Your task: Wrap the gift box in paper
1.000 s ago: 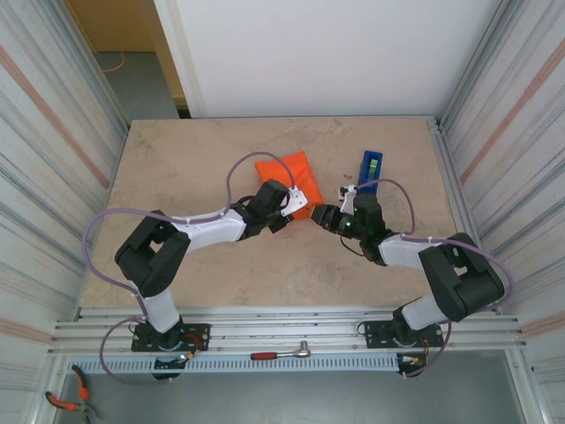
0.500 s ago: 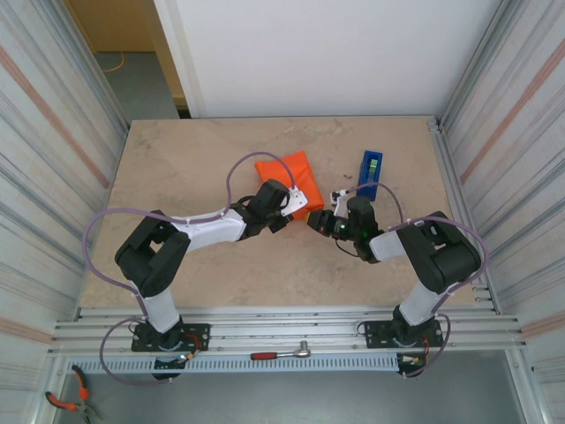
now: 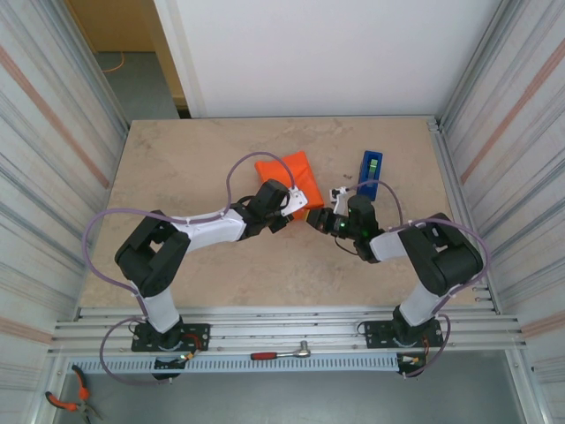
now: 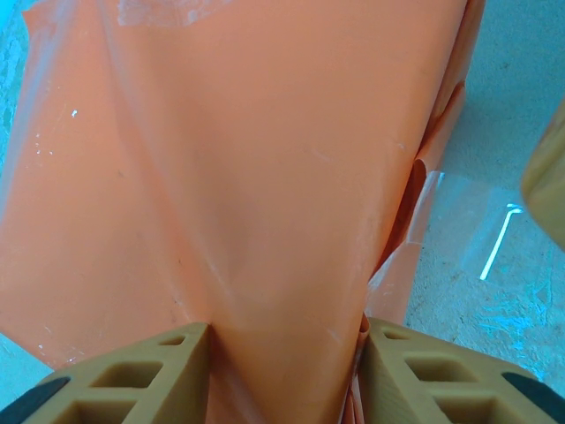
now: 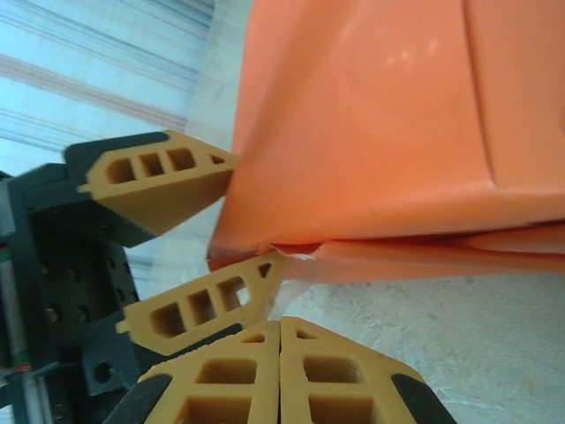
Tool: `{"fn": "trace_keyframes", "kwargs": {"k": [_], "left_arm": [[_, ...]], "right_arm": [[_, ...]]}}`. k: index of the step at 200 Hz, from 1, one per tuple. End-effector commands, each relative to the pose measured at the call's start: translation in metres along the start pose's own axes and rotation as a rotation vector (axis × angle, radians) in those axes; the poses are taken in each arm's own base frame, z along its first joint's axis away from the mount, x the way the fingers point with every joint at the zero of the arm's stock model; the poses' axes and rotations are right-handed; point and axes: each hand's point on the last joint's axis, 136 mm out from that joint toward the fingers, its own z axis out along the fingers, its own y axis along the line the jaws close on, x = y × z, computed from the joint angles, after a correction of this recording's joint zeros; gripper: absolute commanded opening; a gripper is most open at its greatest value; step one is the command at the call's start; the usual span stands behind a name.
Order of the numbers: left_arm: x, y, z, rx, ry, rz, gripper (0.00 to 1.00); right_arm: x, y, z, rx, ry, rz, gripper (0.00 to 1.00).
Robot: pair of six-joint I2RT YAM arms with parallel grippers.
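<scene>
Left arm (image 3: pixel 212 230) and right arm (image 3: pixel 402 247) are both showing bulky black joint housings joined by white link shells. A lavender cable (image 3: pixel 99 223) is looping loosely along each arm. Left tool (image 4: pixel 282 375) and right tool (image 5: pixel 281 375) are wearing ochre printed fingers (image 5: pixel 168 199) with triangular and boxy cut-outs, backed by black mounts. A small green light (image 3: pixel 343 226) is glowing at the right wrist.

Left claw (image 4: pixel 284 340) pinching paper (image 4: pixel 238 177), clear tape (image 4: pixel 448 221) beside
</scene>
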Motion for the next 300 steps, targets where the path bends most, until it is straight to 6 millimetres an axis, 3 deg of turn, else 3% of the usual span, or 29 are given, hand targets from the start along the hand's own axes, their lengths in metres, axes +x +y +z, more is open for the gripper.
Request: {"fn": "trace_keyframes", "kwargs": {"k": [1,54,170,230,300], "left_arm": [[0.041,-0.033,0.010,0.104,0.126,0.026,0.45],[0.041,-0.033,0.010,0.103,0.126,0.027,0.45],[0.040,-0.033,0.010,0.102,0.124,0.027,0.44],[0.042,-0.033,0.011,0.103,0.127,0.026,0.44],[0.043,-0.036,0.012,0.113,0.132,0.029,0.44]], "right_arm": [[0.001,0.009,-0.009,-0.005,-0.005,-0.037,0.06],[0.002,0.015,-0.017,0.004,-0.010,-0.056,0.03],[-0.008,0.015,0.013,-0.019,-0.013,-0.052,0.00],[-0.010,0.015,0.018,-0.024,-0.011,-0.051,0.00],[-0.008,0.001,0.020,-0.007,-0.014,-0.020,0.00]]}}
